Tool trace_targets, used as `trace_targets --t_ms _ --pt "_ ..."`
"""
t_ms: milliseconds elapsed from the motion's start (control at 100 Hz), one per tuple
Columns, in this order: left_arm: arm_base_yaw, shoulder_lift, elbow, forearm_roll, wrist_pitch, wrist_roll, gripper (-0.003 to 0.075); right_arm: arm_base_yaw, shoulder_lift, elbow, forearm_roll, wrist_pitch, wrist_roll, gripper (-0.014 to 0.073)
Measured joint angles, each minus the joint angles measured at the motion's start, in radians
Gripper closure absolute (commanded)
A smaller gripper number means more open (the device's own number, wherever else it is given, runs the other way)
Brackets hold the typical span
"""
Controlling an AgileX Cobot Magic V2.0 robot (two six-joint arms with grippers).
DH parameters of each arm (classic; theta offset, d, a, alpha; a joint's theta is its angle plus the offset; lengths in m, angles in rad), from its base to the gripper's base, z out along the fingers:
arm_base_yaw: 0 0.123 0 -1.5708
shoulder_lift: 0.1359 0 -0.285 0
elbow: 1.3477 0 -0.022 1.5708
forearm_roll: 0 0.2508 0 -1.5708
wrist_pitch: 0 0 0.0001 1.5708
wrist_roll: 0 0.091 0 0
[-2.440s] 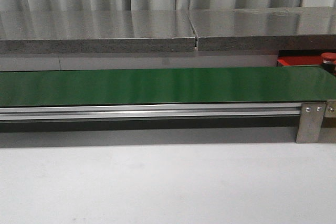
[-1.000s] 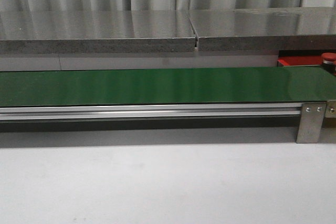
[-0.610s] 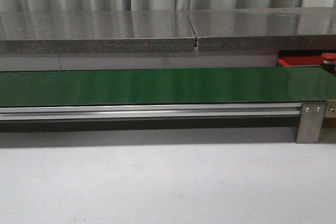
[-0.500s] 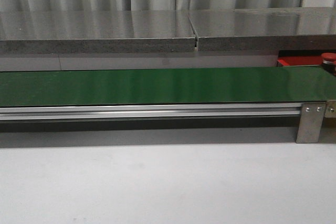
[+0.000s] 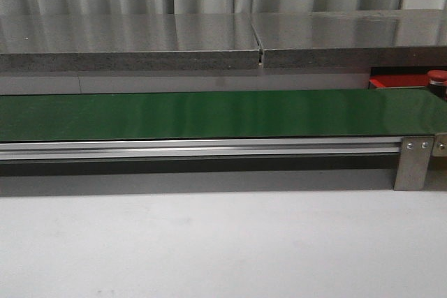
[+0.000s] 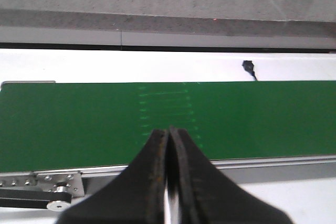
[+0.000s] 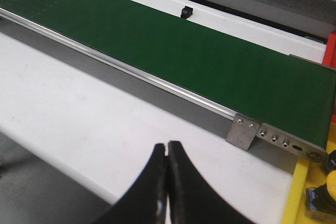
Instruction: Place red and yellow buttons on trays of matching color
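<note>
Nothing has moved that I can find since the earlier front frames: the belt looks the same, bare along its whole visible length, and the red button sits at the same spot at the far right edge.

My left gripper hangs above the near edge of the green conveyor belt, fingers pressed together with only a hairline gap, gripping nothing. I read that as a move under way, over the lane where a part would pass. My right gripper is likewise pinched closed and empty, held over the white table on the near side of the belt, near the end with the metal bracket.

Working outward on the right side, I see a yellow tray just beyond the belt's end, and on it a yellow button with a dark body, cut off by the frame edge. That one seems already sorted to its colour. In the front view a red button stands at the far right behind the belt, against the red tray; I cannot tell whether it rests on the tray or only beside it.

With no button on the belt, my judgement is that only my right arm is idle until the next part arrives, and both will need to spread their fingers before any pick.
</note>
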Motion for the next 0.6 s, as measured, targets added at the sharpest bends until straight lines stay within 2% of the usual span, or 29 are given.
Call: trace_targets --t_ms 180,250,350,500,540,600 --pt "0.132 0.200 -0.120 -0.028 0.028 -0.008 0.0734 0.000 0.000 0.000 0.000 0.000 0.000 0.0662" --pt "0.187 0.274 -0.156 -0.032 0.033 -0.008 0.0694 0.000 0.000 0.000 0.000 0.000 0.000 0.0662" --pt "0.250 0.367 -0.199 -0.030 0.035 -0.008 0.0561 0.000 0.000 0.000 0.000 0.000 0.000 0.0662" --pt "0.327 0.479 -0.267 -0.004 0.060 -0.006 0.0251 0.000 0.000 0.000 0.000 0.000 0.000 0.0662" --pt "0.347 0.507 -0.286 -0.002 0.070 -0.006 0.0202 0.000 0.000 0.000 0.000 0.000 -0.001 0.0662" --pt "0.375 0.539 -0.311 0.000 0.083 -0.006 0.0182 0.000 0.000 0.000 0.000 0.000 -0.001 0.0662"
